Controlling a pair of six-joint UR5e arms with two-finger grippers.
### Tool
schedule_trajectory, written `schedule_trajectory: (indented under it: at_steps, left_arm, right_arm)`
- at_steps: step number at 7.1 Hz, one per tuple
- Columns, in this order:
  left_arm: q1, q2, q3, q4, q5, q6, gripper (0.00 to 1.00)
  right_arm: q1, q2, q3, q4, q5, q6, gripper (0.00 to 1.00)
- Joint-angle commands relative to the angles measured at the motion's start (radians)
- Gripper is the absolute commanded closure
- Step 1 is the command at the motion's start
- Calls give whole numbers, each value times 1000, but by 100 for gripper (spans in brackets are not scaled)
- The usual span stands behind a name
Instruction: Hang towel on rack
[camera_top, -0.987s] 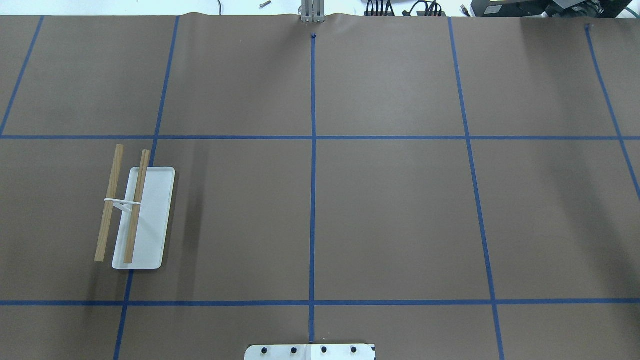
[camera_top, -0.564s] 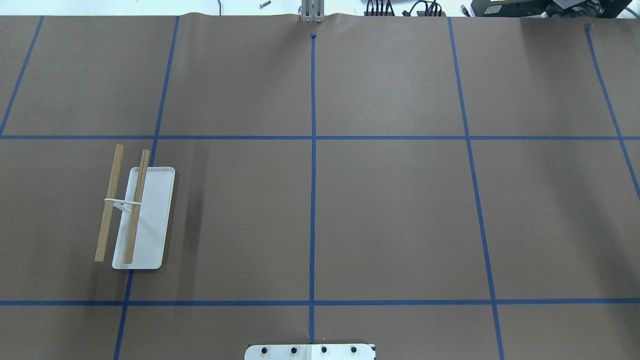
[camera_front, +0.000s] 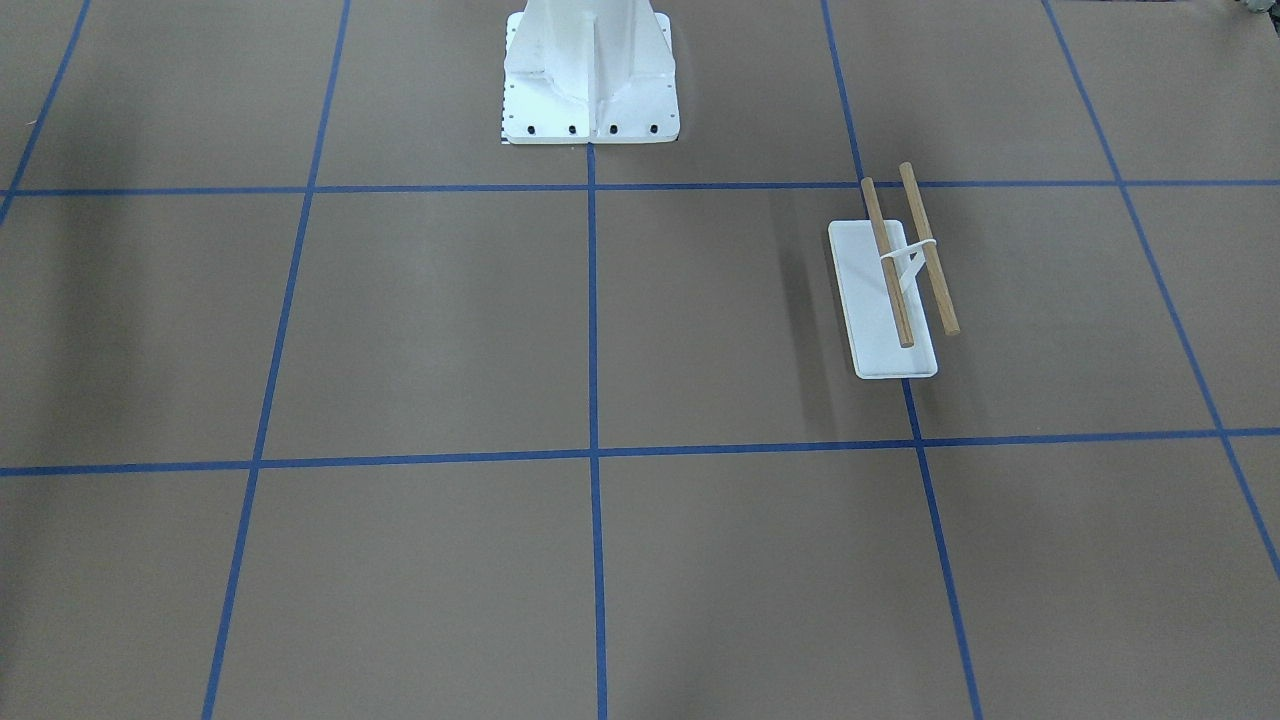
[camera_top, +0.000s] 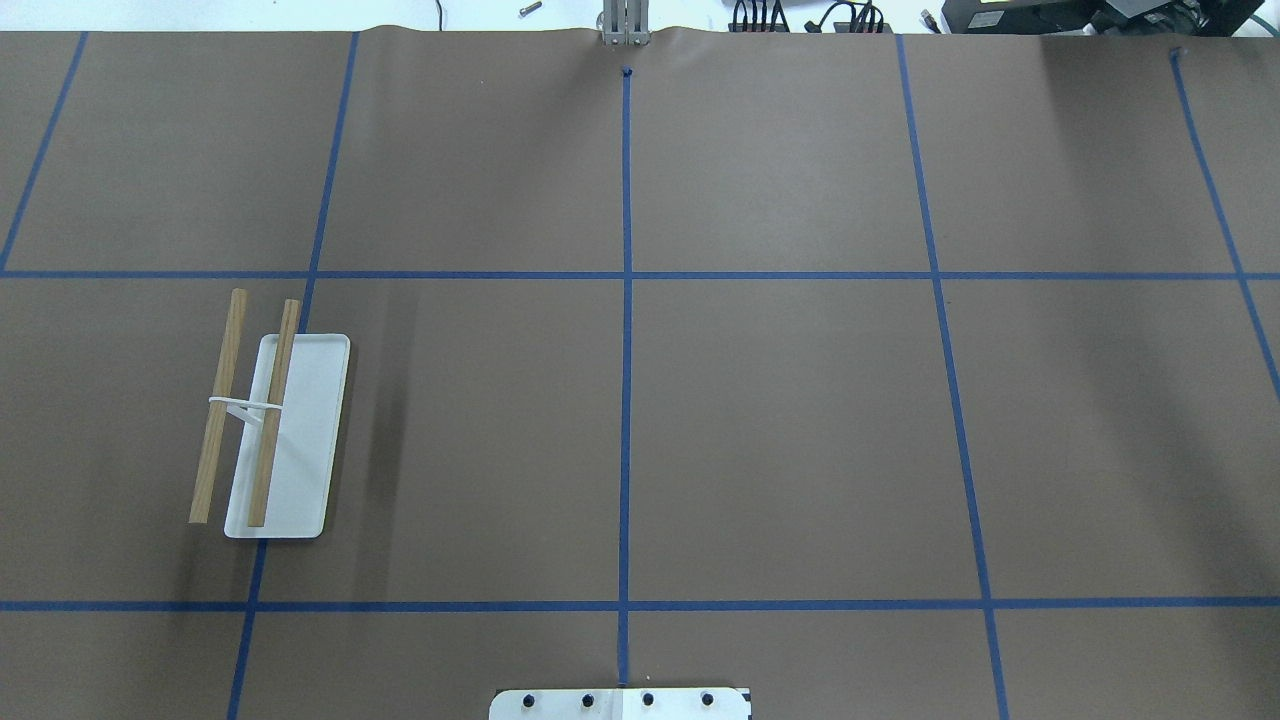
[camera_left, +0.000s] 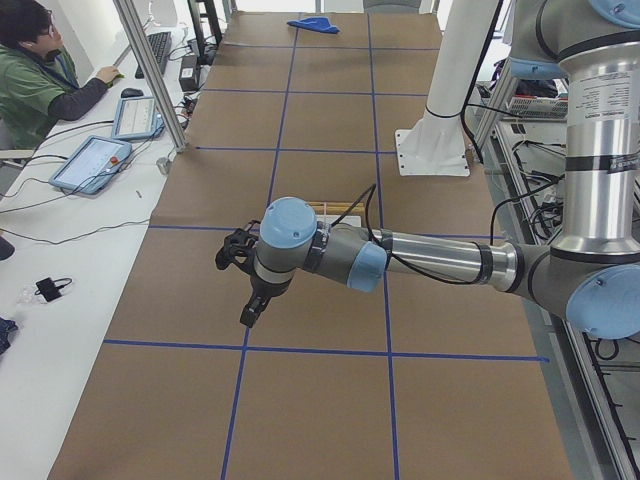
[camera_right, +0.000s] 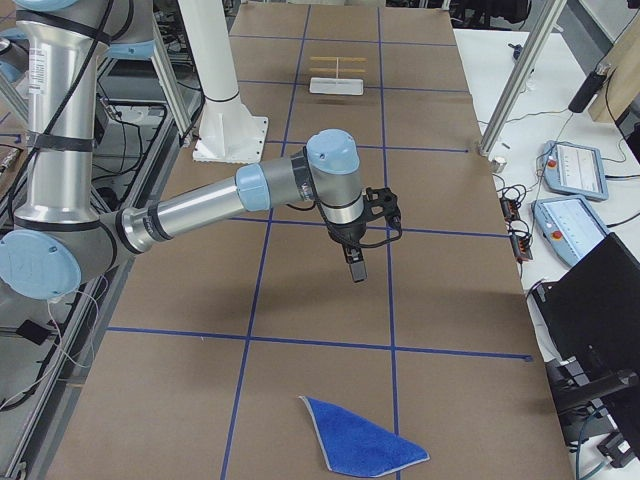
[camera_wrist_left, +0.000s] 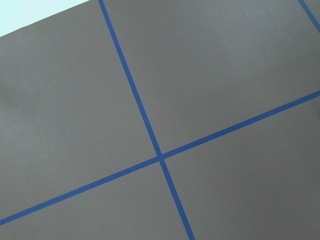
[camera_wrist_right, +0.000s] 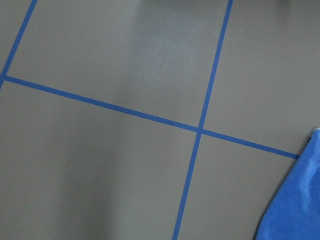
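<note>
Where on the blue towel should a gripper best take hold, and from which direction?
Probably the pointed corner of the towel nearest the right gripper, coming straight down from above. The cloth lies flat on the table, so only an edge or corner can be pinched.

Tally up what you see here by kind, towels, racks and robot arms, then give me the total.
Towel: 1
Rack: 1
Robot arms: 2, the left arm and the right arm
Total: 4
</note>
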Motion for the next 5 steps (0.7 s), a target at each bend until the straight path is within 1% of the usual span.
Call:
schedule_trajectory:
  at_steps: [1,3,4,5]
  left_arm:
    - [0,2,2,-48,0,-2,1]
    - [2,2,0,-49,0,-2,1]
    - [2,2,0,-49,0,-2,1]
    - [2,0,0,-51,0,-2,1]
  right_arm:
    - [0,-37,-24,1,-75,-41,0]
    - [-24,-36,-105,11,-216,-44,0]
    - [-49,-31,-195,100,-253,-43,0]
    - [-54,-21,-345,274,-252,-41,0]
